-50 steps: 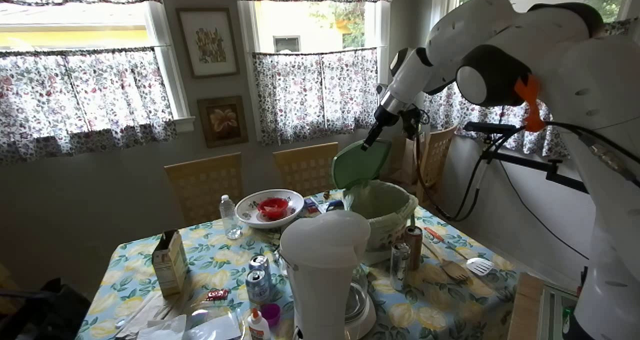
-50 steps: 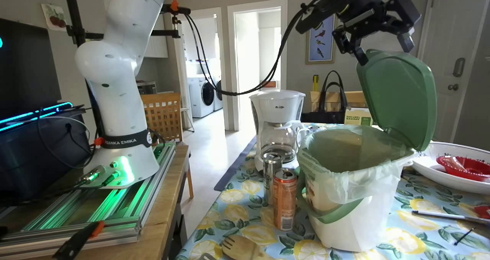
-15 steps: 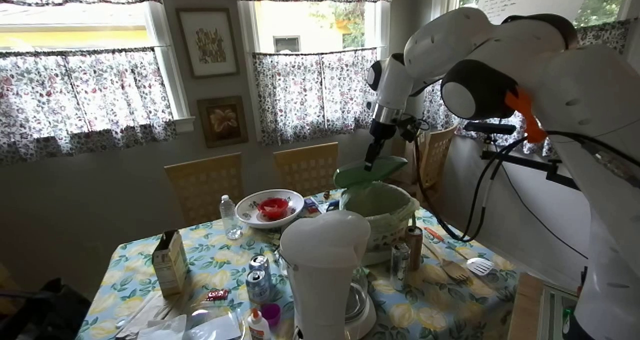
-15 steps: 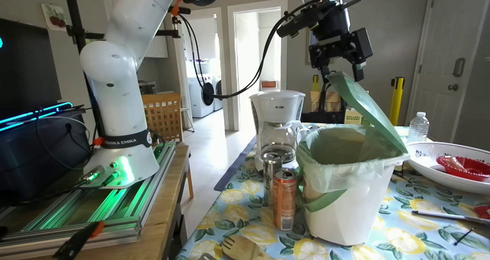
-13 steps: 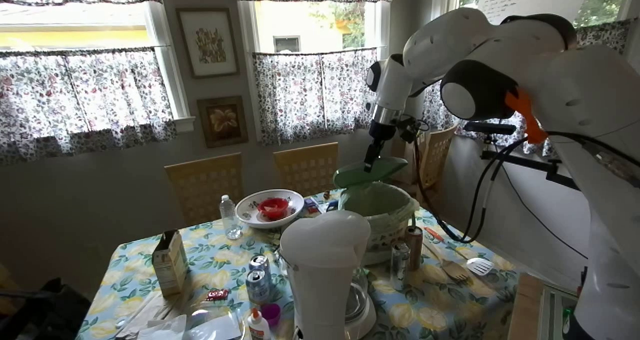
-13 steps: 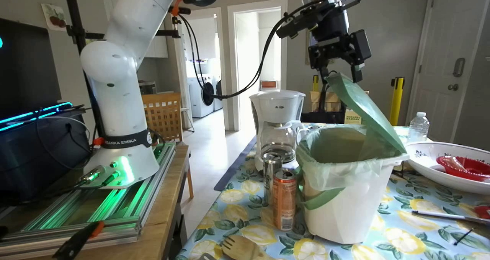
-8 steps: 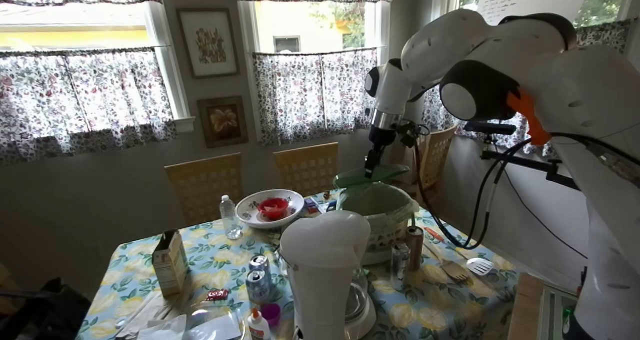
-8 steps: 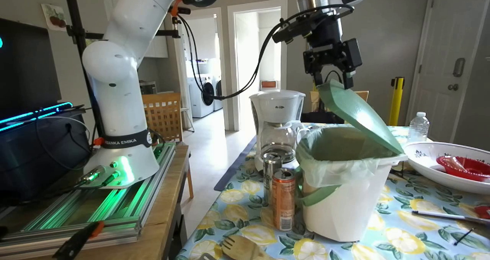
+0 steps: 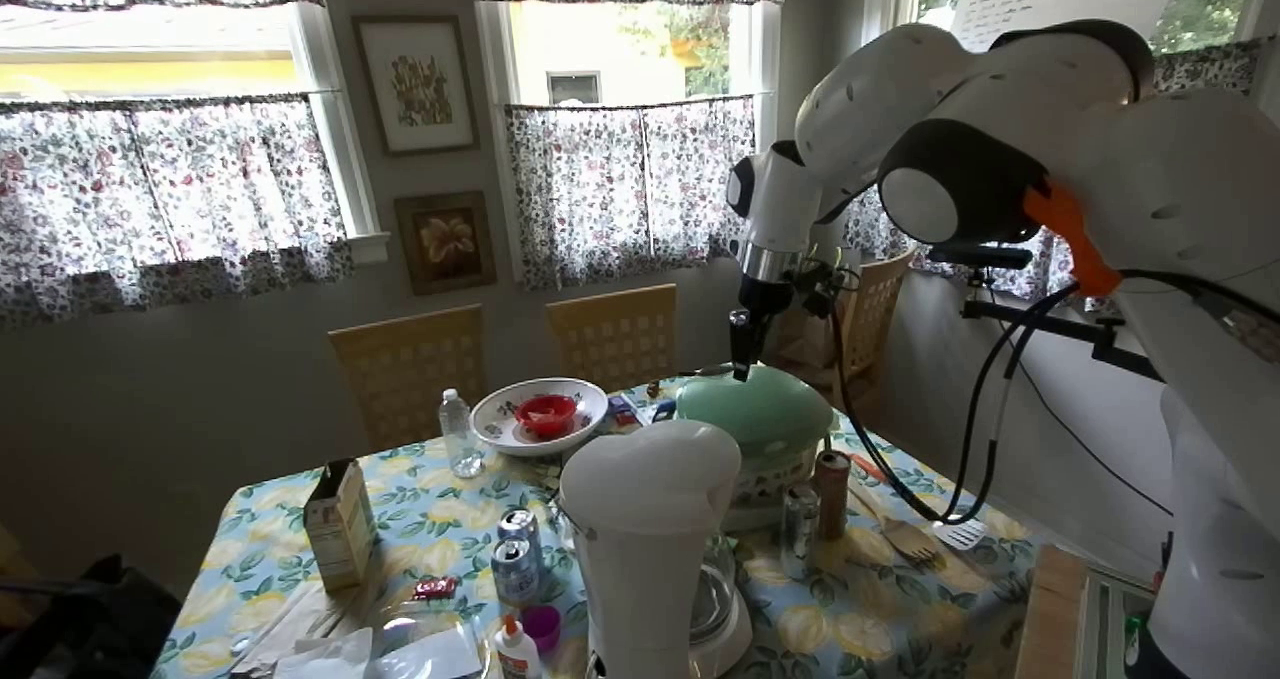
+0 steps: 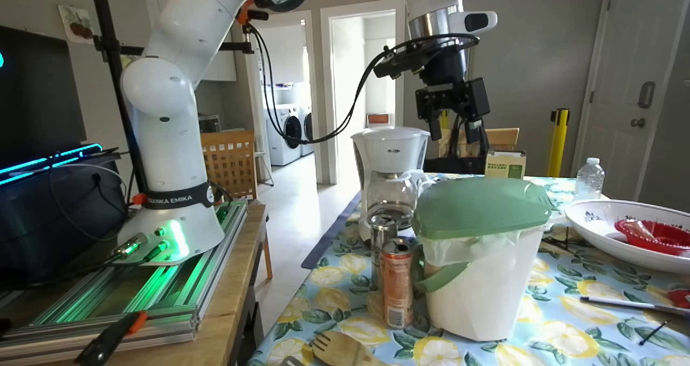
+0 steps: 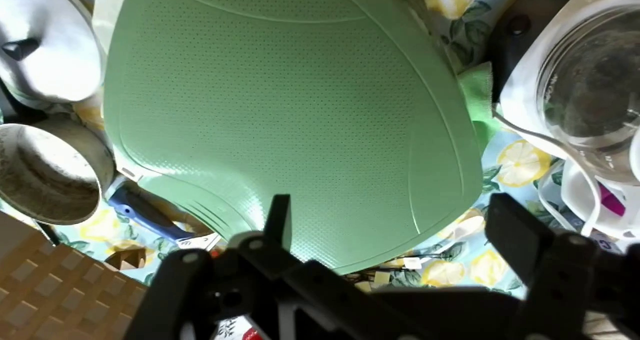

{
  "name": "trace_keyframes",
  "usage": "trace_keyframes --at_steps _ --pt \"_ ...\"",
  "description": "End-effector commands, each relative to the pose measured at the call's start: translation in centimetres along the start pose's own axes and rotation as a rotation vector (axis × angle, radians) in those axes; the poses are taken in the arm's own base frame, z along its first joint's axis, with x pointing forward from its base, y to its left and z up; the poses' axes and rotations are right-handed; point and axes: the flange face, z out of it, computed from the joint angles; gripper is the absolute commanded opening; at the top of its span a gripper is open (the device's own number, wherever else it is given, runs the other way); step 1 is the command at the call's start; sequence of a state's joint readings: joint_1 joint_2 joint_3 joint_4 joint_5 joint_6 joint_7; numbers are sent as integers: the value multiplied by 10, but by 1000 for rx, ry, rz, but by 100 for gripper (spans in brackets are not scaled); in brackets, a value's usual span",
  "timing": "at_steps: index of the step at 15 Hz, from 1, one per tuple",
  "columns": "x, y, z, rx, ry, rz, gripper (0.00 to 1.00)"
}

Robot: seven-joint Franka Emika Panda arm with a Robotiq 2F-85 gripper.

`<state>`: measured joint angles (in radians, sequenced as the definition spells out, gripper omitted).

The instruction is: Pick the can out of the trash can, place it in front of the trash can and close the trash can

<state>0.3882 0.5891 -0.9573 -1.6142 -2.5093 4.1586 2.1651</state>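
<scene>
From close above, the wrist view faces the lid (image 11: 290,114) both exterior views share.

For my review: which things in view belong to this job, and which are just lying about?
Part of the job:
gripper, open
trash can, green lid down
orange can, probably the one meant, standing beside it

Just lying about:
silver can
coffee maker
water bottle
white bowl with red dish
wooden fork

In an exterior view, we see a bright window (image 9: 640,54) at upper centre, a wooden chair (image 9: 612,337) below.
</scene>
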Motion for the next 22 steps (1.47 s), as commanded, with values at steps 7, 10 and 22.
trace_keyframes --at_steps 7,10,22 --pt "-16 -15 -5 -83 40 147 100" --pt "-21 -18 -10 -125 108 256 100" --pt "-27 -25 -41 -223 330 532 100"
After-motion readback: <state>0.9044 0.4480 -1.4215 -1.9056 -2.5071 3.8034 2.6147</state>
